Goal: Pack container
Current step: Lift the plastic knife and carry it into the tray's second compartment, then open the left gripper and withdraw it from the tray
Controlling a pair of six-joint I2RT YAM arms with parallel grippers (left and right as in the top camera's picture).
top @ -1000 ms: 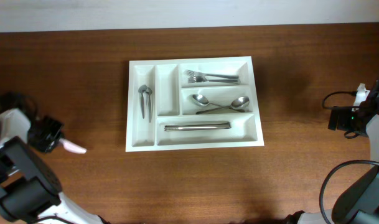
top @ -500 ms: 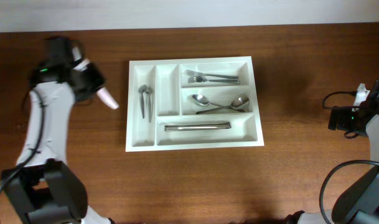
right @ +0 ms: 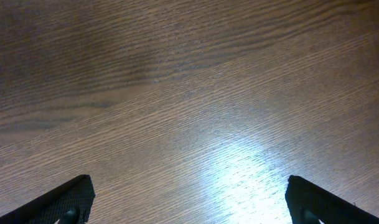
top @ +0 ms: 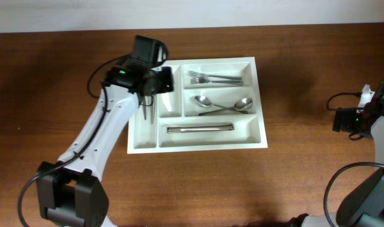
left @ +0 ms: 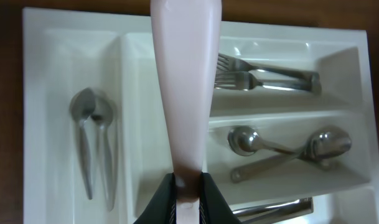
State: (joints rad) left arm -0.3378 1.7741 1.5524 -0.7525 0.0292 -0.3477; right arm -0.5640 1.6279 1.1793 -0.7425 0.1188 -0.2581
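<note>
While the left gripper is pinching the pale pink utensil by one end, jaws nearly closed on it, it's hovering over the container, which is sitting mid-table, nearer the far edge. Risk: the utensil is overlapping the divider beside the forks, so a release now is probably leaving it straddling that wall. Right gripper is gaping wide, holding nothing, at the table's right edge.

Nothing to read here: no lettering, brand or number on the container or the counter.
</note>
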